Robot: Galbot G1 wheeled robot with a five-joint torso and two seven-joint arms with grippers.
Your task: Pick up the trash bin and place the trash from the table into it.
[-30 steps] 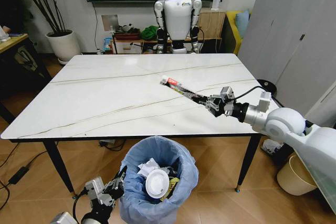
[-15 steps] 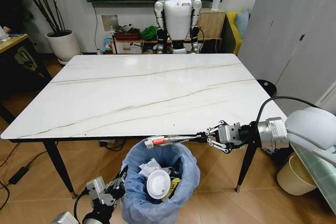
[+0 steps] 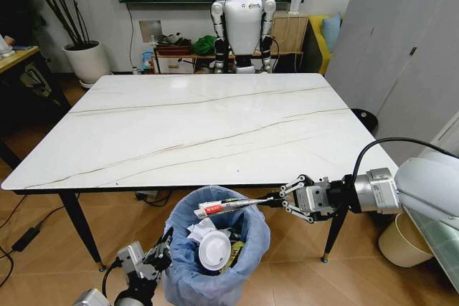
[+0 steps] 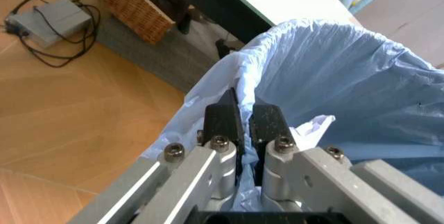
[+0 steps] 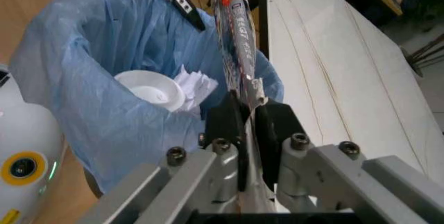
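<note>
Blue crinkly bag lined the bin (image 3: 215, 249), which stood on the wood floor just off the near edge of the table (image 3: 179, 127). Inside lay a white disc (image 3: 214, 250) and crumpled tissue (image 3: 199, 231); other scraps beneath, too small to name.

Right gripper (image 3: 276, 201) reached in from the right, below the table edge, fingers pinched tight on one end of the tube (image 3: 226, 207). Tube lay roughly level, its free end out over the bin mouth, above the litter. Right wrist view: black pads (image 5: 225, 122) clamped on the tube's crimped tail, red-and-white body (image 5: 234, 21) pointing away over the open bag (image 5: 104, 52), table edge alongside.

Left gripper (image 3: 166, 240) low at the bin's left side. Left wrist view: fingers (image 4: 223, 120) closed narrow on the bag-covered rim (image 4: 243, 86), plastic bunched between them.

Tabletop bare marble, thin dark veins
</note>
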